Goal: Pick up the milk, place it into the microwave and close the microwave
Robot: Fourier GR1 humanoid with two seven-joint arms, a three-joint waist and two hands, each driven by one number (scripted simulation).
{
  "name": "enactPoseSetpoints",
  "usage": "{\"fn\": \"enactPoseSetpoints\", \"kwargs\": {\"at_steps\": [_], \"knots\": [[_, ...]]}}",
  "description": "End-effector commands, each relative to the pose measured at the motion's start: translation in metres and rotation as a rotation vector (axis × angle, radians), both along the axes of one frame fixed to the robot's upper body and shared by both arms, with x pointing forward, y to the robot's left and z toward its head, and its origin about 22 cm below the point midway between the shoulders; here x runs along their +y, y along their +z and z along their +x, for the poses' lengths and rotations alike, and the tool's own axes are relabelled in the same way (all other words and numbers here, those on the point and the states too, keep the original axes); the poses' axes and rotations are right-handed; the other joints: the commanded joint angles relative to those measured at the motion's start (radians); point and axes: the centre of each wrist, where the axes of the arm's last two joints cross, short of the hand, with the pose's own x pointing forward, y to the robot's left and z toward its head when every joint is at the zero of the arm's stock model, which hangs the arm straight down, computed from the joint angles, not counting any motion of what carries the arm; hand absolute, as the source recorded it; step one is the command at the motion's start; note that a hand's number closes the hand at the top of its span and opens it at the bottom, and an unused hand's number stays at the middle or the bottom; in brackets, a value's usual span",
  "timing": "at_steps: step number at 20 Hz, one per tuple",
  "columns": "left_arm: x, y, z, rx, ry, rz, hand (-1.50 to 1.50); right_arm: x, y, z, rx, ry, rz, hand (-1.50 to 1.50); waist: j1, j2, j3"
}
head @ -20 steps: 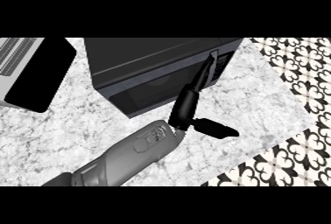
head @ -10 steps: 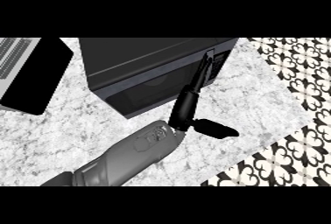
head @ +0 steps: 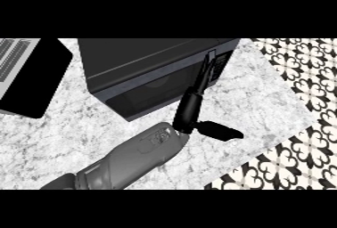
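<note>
Microwave (head: 158, 67): we see it at the back of the counter (head: 66, 133), its door closed.
Hand (head: 191, 109): we see one black hand on a grey forearm (head: 132, 158); which side it belongs to we cannot tell.
Fingers (head: 205, 73): straight and pressed together, tips at the microwave's door handle.
Thumb (head: 220, 130): stuck out to the right, apart from the fingers.
Milk: we cannot see it.
Dark panel (head: 33, 82): lies left of the microwave.
Floor (head: 296, 147): patterned tiles to the right.
</note>
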Motion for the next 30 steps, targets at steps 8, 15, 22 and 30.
{"fn": "enactPoseSetpoints", "kwargs": {"at_steps": [8, 15, 22, 30], "knots": [[-0.002, 0.008, 0.012, -0.002, 0.027, -0.016, -1.5, -0.004, 0.012, 0.006, -0.01, 0.041, -0.011, -1.5, -0.013, 0.005, -0.001], [0.004, 0.002, 0.015, 0.109, 0.071, -0.041, -1.5, -0.005, 0.013, 0.008, 0.0, 0.061, -0.001, -1.5, -0.007, 0.012, 0.001], [0.022, -0.014, 0.033, -0.014, 0.146, 0.212, -1.5, -0.008, 0.014, 0.006, 0.017, 0.046, -0.004, -1.5, 0.019, -0.011, 0.017], [0.037, -0.007, 0.055, -0.041, 0.28, 0.31, -1.5, -0.014, 0.019, 0.003, 0.014, 0.022, -0.001, -1.5, 0.068, -0.014, 0.014]]}}
